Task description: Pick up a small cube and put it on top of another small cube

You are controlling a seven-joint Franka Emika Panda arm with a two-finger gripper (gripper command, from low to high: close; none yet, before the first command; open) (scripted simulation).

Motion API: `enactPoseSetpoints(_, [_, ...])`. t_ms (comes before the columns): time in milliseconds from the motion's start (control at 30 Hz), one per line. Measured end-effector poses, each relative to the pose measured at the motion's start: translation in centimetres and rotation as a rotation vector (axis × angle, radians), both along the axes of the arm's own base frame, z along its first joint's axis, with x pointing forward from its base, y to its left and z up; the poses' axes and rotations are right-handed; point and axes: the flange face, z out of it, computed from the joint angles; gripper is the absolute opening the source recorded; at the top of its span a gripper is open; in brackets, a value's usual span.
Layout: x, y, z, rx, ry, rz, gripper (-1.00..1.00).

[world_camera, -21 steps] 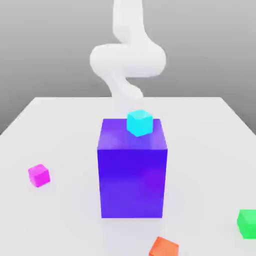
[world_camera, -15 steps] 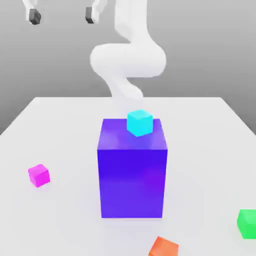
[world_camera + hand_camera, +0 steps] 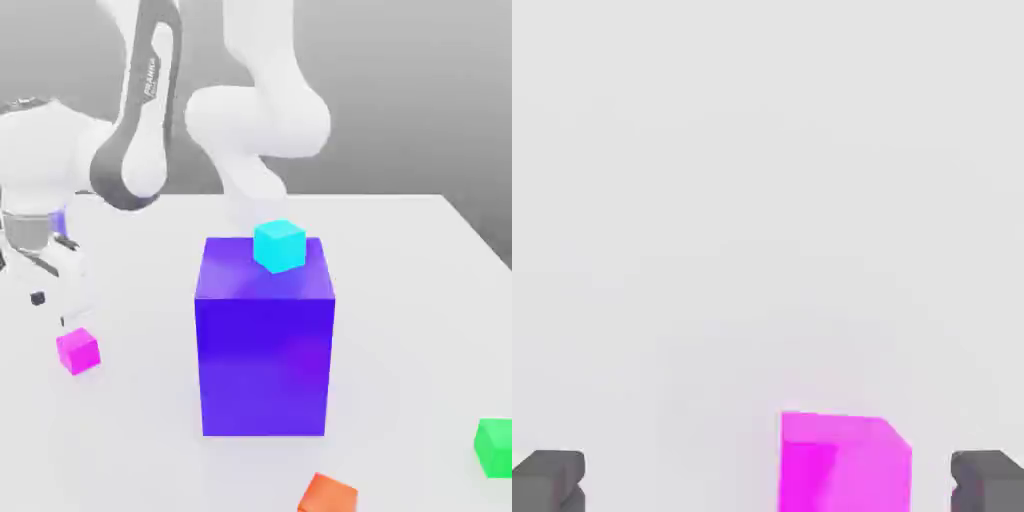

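The small magenta-pink cube (image 3: 78, 350) rests on the white table at the exterior view's left. My gripper (image 3: 52, 308) hangs just above and slightly behind it, open and holding nothing. In the hand view the same cube (image 3: 842, 462) lies on the table between the two dark fingertips (image 3: 548, 482), which stand far apart, and it sits closer to one of them; my gripper (image 3: 767, 484) is not touching it. A small cyan cube (image 3: 279, 245) sits on top of the big blue-purple block (image 3: 265, 345) in the middle of the table.
A green small cube (image 3: 495, 446) lies at the front on the exterior view's right, with an orange cube (image 3: 327, 495) at the front edge. The tall block stands to the right of my gripper. The white arm (image 3: 140, 130) arches over the back of the table (image 3: 400, 260).
The hand has come down from the top of the exterior view to just above the magenta cube at the left. The fingers stayed open. None of the cubes moved.
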Motion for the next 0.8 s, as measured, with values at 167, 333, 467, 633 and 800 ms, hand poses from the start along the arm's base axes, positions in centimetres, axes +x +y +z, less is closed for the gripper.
enactPoseSetpoints(167, [-0.4, 0.0, -4.7, 0.003, 0.010, -0.003, 0.00])
enactPoseSetpoints(333, [-0.5, 0.1, -5.6, 0.004, 0.010, -0.004, -1.00])
enactPoseSetpoints(467, [-0.5, 0.1, -5.2, 0.004, 0.010, -0.004, -1.00])
enactPoseSetpoints(633, [-0.4, 0.1, -1.0, 0.005, 0.009, -0.003, -1.00])
enactPoseSetpoints(800, [7.8, 3.6, 2.1, -0.012, -0.022, 0.169, -1.00])
